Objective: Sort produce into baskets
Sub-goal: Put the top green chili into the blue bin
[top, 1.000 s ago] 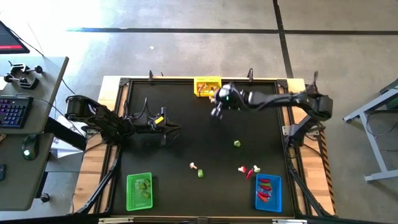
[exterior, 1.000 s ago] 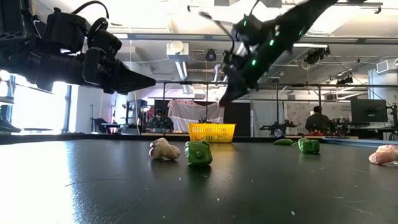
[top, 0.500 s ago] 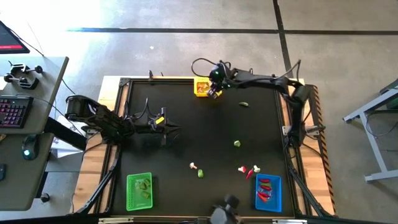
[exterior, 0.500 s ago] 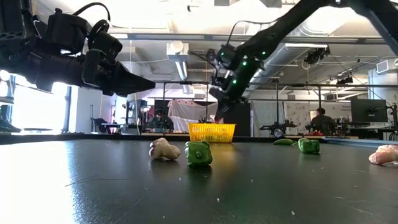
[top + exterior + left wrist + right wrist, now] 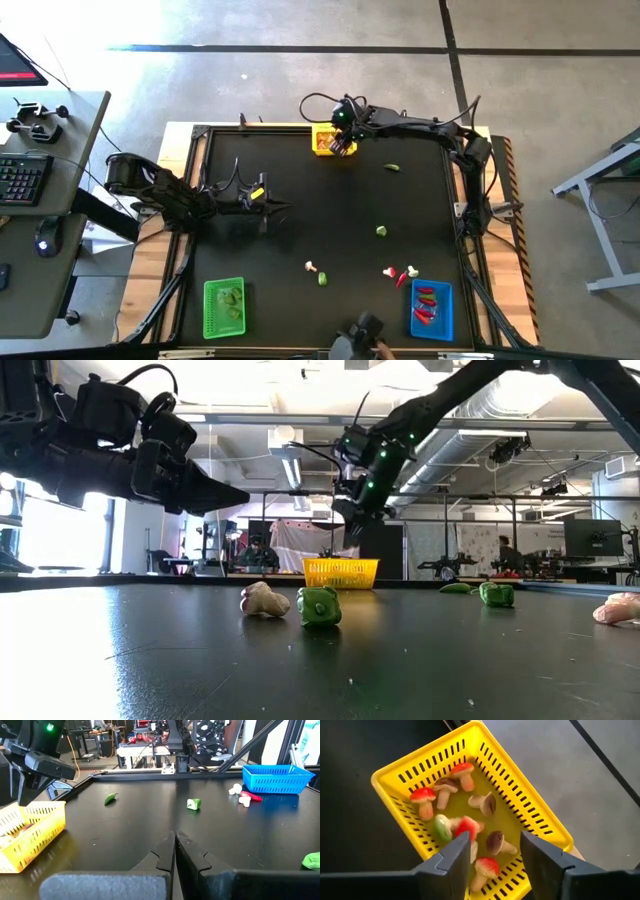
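The yellow basket (image 5: pixel 326 131) stands at the table's far edge and holds several toy mushrooms (image 5: pixel 455 777). My right gripper (image 5: pixel 341 147) hovers open just above it (image 5: pixel 495 842) and holds nothing. My left gripper (image 5: pixel 287 208) is shut and empty above the table's left middle (image 5: pixel 175 840). The green basket (image 5: pixel 224 307) at the near left holds green pieces. The blue basket (image 5: pixel 432 310) at the near right holds red pieces. Loose produce lies on the table: a green pepper (image 5: pixel 393 167), a green piece (image 5: pixel 381 231), a whitish mushroom (image 5: pixel 313 266) beside another green piece (image 5: pixel 322 279), and red and whitish pieces (image 5: pixel 401 274).
The table's raised frame (image 5: pixel 190 200) runs round the black top. A dark object (image 5: pixel 358 338) shows at the near edge between the green and blue baskets. A desk with a keyboard (image 5: pixel 20 180) stands left of the table.
My right gripper has swung from over the table's far middle toward the far edge and now hangs over the yellow basket. Its arm has moved off the green pepper, which now shows on the table. The dark object has come up at the near edge.
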You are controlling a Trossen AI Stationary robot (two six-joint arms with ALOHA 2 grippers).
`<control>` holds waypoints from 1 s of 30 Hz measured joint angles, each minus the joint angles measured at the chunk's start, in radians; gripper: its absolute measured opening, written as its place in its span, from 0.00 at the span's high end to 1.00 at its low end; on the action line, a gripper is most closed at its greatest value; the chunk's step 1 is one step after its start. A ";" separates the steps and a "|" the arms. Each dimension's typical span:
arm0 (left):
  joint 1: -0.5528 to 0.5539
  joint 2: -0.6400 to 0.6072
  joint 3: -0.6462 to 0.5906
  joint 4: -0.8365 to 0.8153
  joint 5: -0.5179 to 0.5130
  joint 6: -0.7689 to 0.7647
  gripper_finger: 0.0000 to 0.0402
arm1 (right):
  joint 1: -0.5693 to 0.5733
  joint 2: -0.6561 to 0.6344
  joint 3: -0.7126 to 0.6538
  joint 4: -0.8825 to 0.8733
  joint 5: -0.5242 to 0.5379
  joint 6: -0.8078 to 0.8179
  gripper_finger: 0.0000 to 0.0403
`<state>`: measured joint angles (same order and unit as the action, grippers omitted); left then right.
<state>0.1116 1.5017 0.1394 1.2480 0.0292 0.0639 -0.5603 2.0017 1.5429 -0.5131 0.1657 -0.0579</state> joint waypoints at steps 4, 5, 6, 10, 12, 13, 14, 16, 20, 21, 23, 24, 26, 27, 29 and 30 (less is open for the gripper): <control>0.000 0.000 0.000 -0.003 0.000 -0.008 1.00 | 0.031 -0.038 -0.038 0.029 0.024 -0.018 0.70; 0.000 0.000 0.000 -0.004 0.000 -0.012 1.00 | 0.041 -0.057 -0.061 0.047 0.033 -0.022 0.76; 0.000 0.000 0.000 -0.005 0.000 -0.016 1.00 | 0.052 -0.082 -0.092 0.064 0.041 -0.022 0.82; 0.000 0.000 0.000 -0.015 0.000 -0.026 1.00 | 0.094 -0.215 -0.277 0.181 0.040 -0.004 0.97; 0.000 0.000 0.000 -0.023 0.000 -0.027 1.00 | 0.121 -0.300 -0.389 0.239 0.041 0.047 0.96; 0.000 0.000 0.000 -0.025 0.000 -0.030 1.00 | 0.140 -0.343 -0.451 0.264 0.043 0.076 0.96; 0.000 0.000 0.000 -0.026 0.000 -0.038 1.00 | 0.160 -0.388 -0.512 0.287 0.043 0.111 0.96; 0.000 0.000 0.000 -0.036 0.000 -0.061 1.00 | 0.210 -0.472 -0.631 0.336 0.041 0.180 0.99; -0.001 0.000 0.021 -0.125 0.000 -0.079 1.00 | 0.331 -0.604 -0.804 0.368 0.002 0.338 0.98; -0.001 0.000 0.030 -0.154 0.000 -0.079 1.00 | 0.364 -0.626 -0.839 0.367 -0.012 0.384 0.98; -0.001 0.000 0.051 -0.214 0.000 -0.079 1.00 | 0.439 -0.658 -0.901 0.365 -0.017 0.466 0.97; -0.001 0.000 0.060 -0.237 0.000 -0.079 1.00 | 0.480 -0.668 -0.926 0.367 -0.009 0.495 0.96; -0.001 0.000 0.077 -0.269 0.000 -0.076 1.00 | 0.557 -0.670 -0.964 0.368 0.045 0.551 0.94; -0.001 0.000 0.082 -0.278 0.000 -0.072 1.00 | 0.594 -0.667 -0.979 0.367 0.073 0.580 0.92; -0.001 0.000 0.084 -0.280 0.000 -0.071 1.00 | 0.661 -0.660 -0.999 0.368 0.134 0.637 0.86; -0.001 0.000 0.085 -0.277 0.000 -0.071 1.00 | 0.690 -0.659 -1.005 0.369 0.164 0.665 0.83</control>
<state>0.1108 1.5017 0.2245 0.9709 0.0292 -0.0069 0.1300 1.3426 0.5381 -0.1437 0.3299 0.6075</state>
